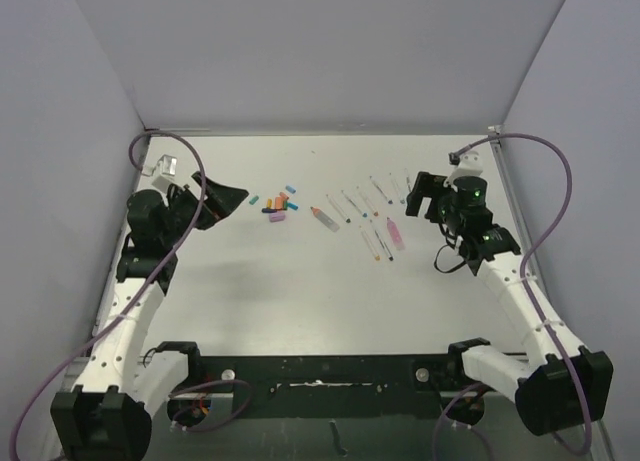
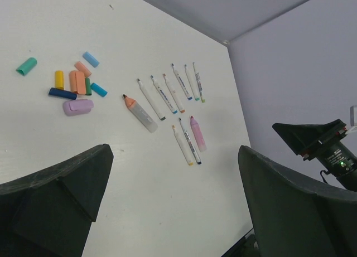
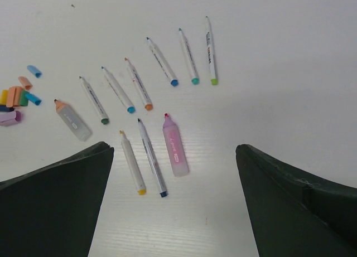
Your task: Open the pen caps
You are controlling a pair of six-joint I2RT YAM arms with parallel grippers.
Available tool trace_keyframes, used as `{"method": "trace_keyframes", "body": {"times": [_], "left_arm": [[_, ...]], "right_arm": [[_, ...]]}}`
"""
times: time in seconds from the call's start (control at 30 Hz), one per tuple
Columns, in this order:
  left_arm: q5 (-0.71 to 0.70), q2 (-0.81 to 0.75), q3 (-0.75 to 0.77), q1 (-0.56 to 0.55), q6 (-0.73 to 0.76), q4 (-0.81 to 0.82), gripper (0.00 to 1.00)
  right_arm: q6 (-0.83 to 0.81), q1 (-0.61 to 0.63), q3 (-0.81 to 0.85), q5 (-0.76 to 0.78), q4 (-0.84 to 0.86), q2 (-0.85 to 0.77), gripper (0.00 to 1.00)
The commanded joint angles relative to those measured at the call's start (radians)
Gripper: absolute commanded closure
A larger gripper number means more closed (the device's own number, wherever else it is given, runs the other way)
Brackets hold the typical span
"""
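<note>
Several pen caps (image 1: 277,204) lie loose in a cluster on the white table, left of centre: teal (image 2: 26,66), yellow (image 2: 59,79), orange (image 2: 77,82), blue (image 2: 91,59), navy (image 2: 62,93) and purple (image 2: 78,106). To their right the uncapped pens (image 1: 365,211) lie in rows with bare tips, among them a pink highlighter (image 3: 174,145) and an orange-tipped one (image 2: 141,113). My left gripper (image 1: 228,198) hovers open just left of the caps, holding nothing (image 2: 174,159). My right gripper (image 1: 418,197) hovers open at the pens' right end, holding nothing (image 3: 173,179).
Grey walls close the table (image 1: 300,301) at the back and both sides. Purple cables (image 1: 190,161) loop above each arm. My right arm's gripper (image 2: 315,139) shows at the right in the left wrist view.
</note>
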Motion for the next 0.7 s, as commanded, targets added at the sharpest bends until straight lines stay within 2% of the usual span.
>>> {"method": "trace_keyframes", "body": {"times": [0.0,0.37,0.67], "left_arm": [[-0.037,-0.141,-0.067,0.009,0.036,-0.086,0.02],[-0.104,-0.49,-0.203,0.009,0.032,-0.279,0.02],[-0.11,-0.609,-0.248,0.009,0.022,-0.357,0.02]], "right_arm": [[0.08,0.0,-0.054,0.088,-0.061,-0.137,0.02],[0.12,0.004,-0.185,0.088,-0.197,-0.408,0.02],[0.128,0.005,-0.228,0.08,-0.232,-0.493,0.02]]}}
